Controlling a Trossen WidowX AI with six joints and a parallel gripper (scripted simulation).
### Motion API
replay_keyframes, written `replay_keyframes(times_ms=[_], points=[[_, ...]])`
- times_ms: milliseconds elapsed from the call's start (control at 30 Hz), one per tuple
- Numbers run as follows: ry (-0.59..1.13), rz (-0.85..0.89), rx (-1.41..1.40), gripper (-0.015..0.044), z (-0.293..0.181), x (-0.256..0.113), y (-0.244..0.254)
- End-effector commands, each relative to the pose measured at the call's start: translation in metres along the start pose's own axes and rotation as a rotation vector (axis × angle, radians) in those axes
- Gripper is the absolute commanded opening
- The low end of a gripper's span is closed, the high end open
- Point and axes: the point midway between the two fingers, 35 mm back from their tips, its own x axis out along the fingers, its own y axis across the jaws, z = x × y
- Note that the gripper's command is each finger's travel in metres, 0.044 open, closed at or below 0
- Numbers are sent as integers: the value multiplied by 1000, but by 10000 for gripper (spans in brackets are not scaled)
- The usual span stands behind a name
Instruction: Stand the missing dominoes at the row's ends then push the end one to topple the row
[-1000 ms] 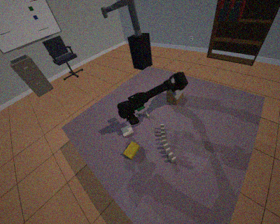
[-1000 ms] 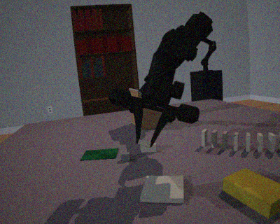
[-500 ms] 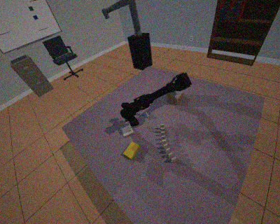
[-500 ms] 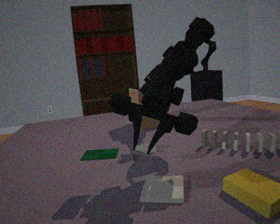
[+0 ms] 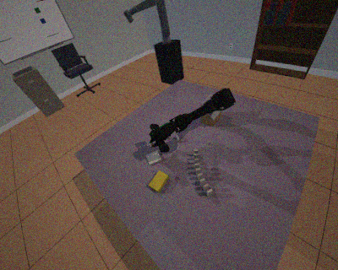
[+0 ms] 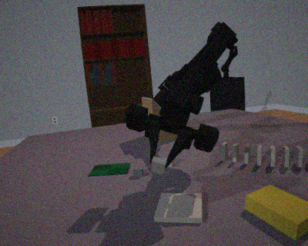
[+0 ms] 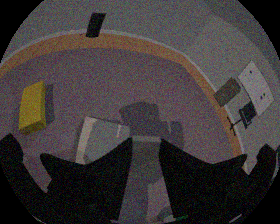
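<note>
My gripper (image 6: 159, 165) (image 7: 145, 142) is open and empty, low over the mat, behind the white tile; its exact height is unclear. A pale domino (image 5: 177, 137) lies on the mat close by, mostly hidden behind the fingers in the exterior view. The row of standing dominoes (image 5: 198, 171) (image 6: 272, 157) is upright and evenly spaced, to the right of my gripper in the exterior view and apart from it. The row's far right end is cut off there. The fingers hide much of the lower wrist view.
A flat white tile (image 5: 154, 158) (image 6: 179, 209) (image 7: 103, 142) lies in front of my gripper. A yellow block (image 5: 159, 181) (image 6: 280, 209) (image 7: 32, 106) lies to the right of it. A green pad (image 6: 109, 169) lies left, and a wooden wedge (image 6: 151, 105) stands behind the gripper.
</note>
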Motion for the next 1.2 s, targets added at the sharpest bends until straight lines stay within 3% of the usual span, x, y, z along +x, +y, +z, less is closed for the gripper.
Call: replay_keyframes(times_ms=[0, 567, 1167], points=[[-70, 1, 22, 107, 1, -5, 1], [-331, 61, 124, 107, -2, -41, 12], [-592, 191, 272, 107, -8, -104, 23]])
